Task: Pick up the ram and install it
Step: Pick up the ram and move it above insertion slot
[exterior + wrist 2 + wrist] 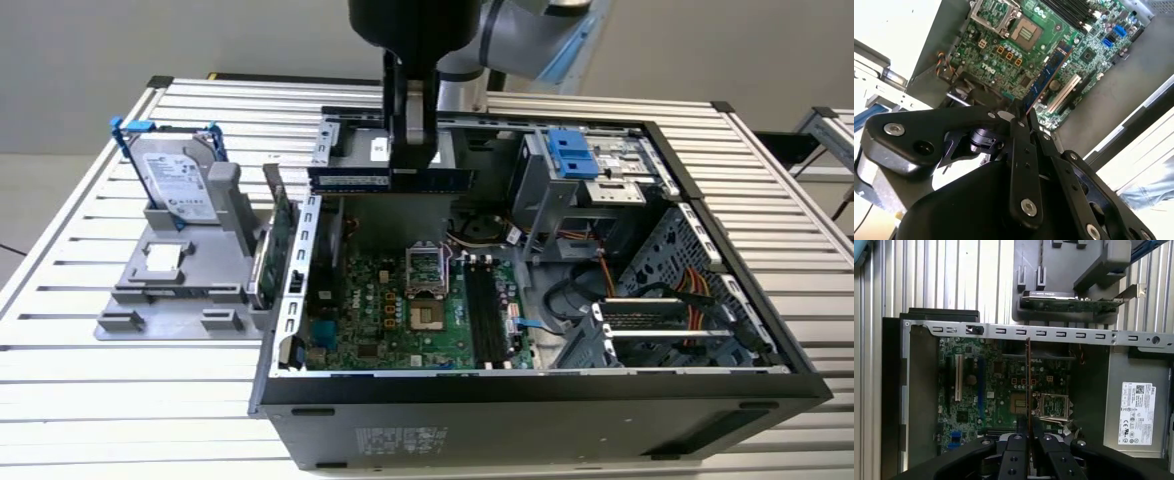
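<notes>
The ram [360, 180] is a long dark blue stick hanging level above the back of the open computer case [534, 395]. My gripper [411, 172] is shut on it from above, near its middle. In the second wrist view the ram [1054, 67] juts out from the gripper [1021, 117] over the green motherboard [1004, 30]. Seen edge-on in the first wrist view, the ram [1028, 385] runs from the gripper [1028, 432] across the board beside the CPU socket [1050, 407]. The black memory slots [487, 310] lie lower down on the motherboard [387, 310], apart from the ram.
On the exterior view's left, a grey fixture [174, 300] holds a silver hard drive with blue rails [174, 180] and a green expansion card [283, 250]. A drive cage with a blue latch [583, 150] and cables [667, 300] fill the case's right side. The case walls rise around the board.
</notes>
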Available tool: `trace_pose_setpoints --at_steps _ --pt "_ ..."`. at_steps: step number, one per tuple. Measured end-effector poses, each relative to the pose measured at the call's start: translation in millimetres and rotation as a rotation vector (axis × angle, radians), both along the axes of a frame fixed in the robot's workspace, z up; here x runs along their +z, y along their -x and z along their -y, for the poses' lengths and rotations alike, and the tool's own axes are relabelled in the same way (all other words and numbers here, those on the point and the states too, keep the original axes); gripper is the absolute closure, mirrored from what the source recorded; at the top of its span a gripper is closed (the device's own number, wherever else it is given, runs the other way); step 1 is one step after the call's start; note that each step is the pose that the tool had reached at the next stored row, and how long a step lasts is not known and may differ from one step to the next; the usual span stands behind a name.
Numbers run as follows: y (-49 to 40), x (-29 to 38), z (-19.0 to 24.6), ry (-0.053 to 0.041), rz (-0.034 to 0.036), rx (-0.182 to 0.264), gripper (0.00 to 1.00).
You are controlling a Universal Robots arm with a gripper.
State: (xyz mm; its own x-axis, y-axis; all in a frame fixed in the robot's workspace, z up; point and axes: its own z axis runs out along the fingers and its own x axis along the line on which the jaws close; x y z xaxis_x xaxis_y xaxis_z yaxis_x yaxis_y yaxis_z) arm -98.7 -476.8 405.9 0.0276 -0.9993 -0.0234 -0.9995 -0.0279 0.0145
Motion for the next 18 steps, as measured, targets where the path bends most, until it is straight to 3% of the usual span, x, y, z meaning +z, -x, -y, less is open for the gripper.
trace_pose_setpoints --at_steps 6,18 --pt "-15.7 0.0 0.0 0.0002 -0.0024 0.000 1.00" --pt "-31.5 0.0 0.0 0.0001 -0.0032 -0.018 1.00"
